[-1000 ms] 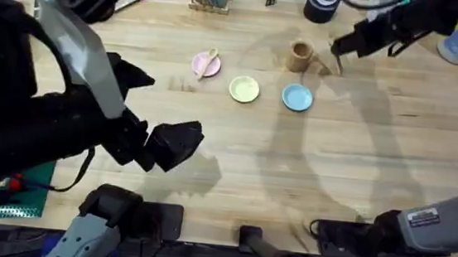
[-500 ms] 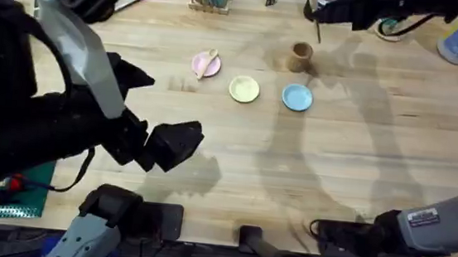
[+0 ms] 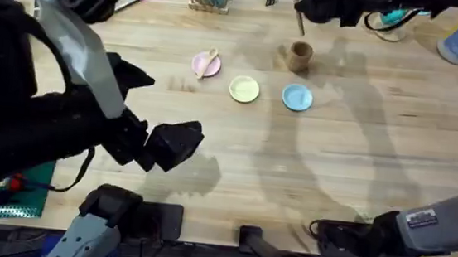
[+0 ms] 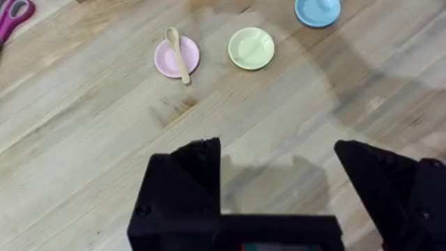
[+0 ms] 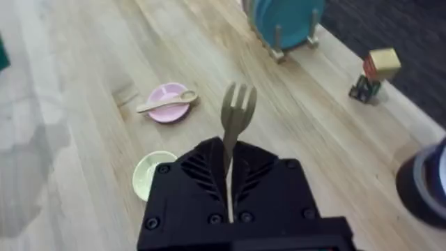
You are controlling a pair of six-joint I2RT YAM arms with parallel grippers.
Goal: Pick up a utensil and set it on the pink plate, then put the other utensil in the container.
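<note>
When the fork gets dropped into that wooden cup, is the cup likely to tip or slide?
Possibly. The wooden cup looks small, so likely light, and stands free on bare table; a sideways knock could slide it. The fork, shut in the right gripper, looks thin, so probably too light to topple it.

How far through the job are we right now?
Done: the spoon lies on the pink plate. In hand: the right gripper is shut on the fork, up near the cup. Left: drop the fork into the cup. The left gripper is open, holding nothing.
</note>
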